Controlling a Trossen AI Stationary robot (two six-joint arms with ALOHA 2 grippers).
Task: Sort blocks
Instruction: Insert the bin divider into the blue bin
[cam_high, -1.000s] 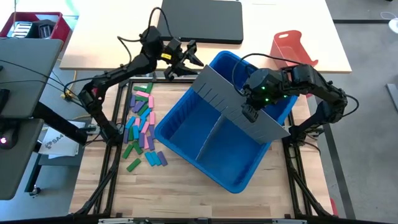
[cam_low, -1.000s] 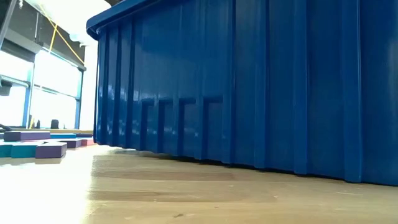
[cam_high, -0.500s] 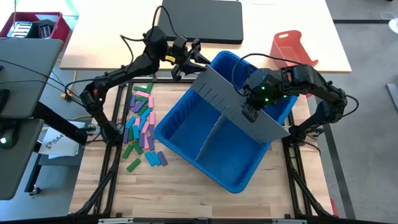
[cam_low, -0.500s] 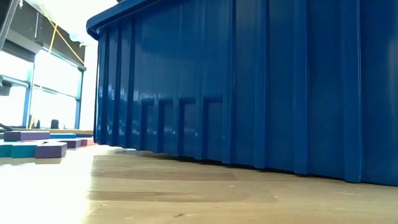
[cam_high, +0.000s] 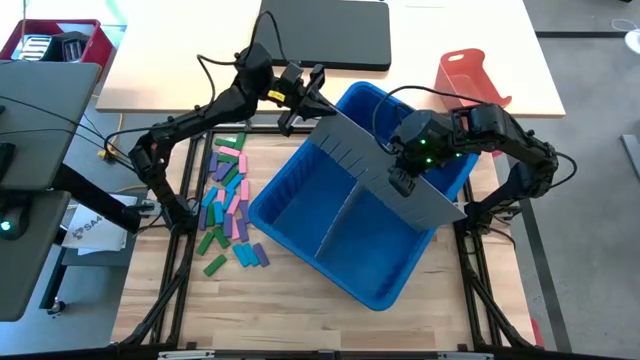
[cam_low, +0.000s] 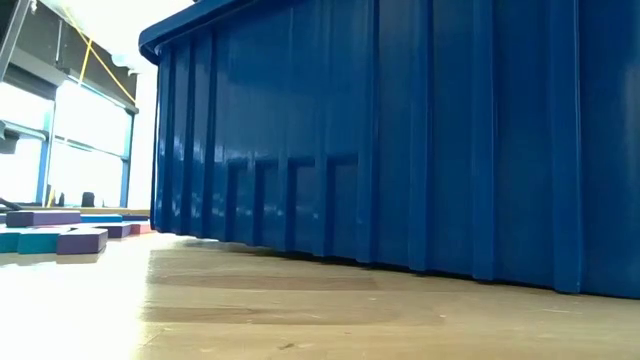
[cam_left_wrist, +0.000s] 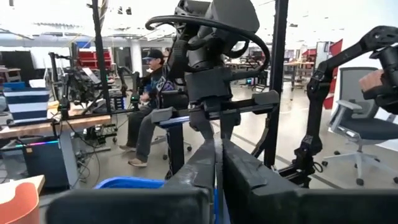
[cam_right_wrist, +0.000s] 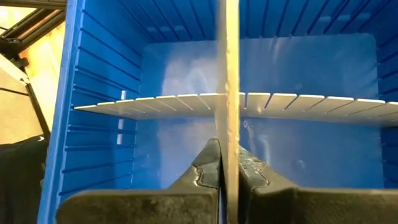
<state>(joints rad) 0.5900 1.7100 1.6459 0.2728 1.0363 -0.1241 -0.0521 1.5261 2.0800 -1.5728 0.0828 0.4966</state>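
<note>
The blocks (cam_high: 228, 200) lie in a loose pile of green, pink, purple and blue pieces on the wooden table, left of a big blue bin (cam_high: 330, 250); a few of the blocks (cam_low: 60, 238) show in the low view. A grey slotted divider sheet (cam_high: 370, 165) slants across the bin's far part. My left gripper (cam_high: 318, 103) is shut on its far-left end. My right gripper (cam_high: 398, 180) is shut on its upper edge near the middle. No gripper touches a block. My left gripper pinches the sheet's far-left end (cam_left_wrist: 217, 163) between its two fingers, thin edge toward the camera. The fingers (cam_left_wrist: 249, 171) come about level from the table's left side. My right gripper pinches the sheet's upper edge (cam_right_wrist: 231, 146) between its two fingers, slanting down from above. The sheet stands on edge over the bin's inside.
A second grey divider (cam_high: 340, 215) stands inside the bin, also seen as divider (cam_right_wrist: 155, 102). A black case (cam_high: 325, 35) and an orange-red tray (cam_high: 470, 75) lie on the far tabletop. The bin wall (cam_low: 400, 140) fills the low view. A seated person (cam_left_wrist: 152, 93) shows beyond the table.
My left gripper has moved a little toward the table's right edge, up to the divider sheet's far-left end, and has shut on it. The sheet, the bin and the blocks have stayed where they were.
</note>
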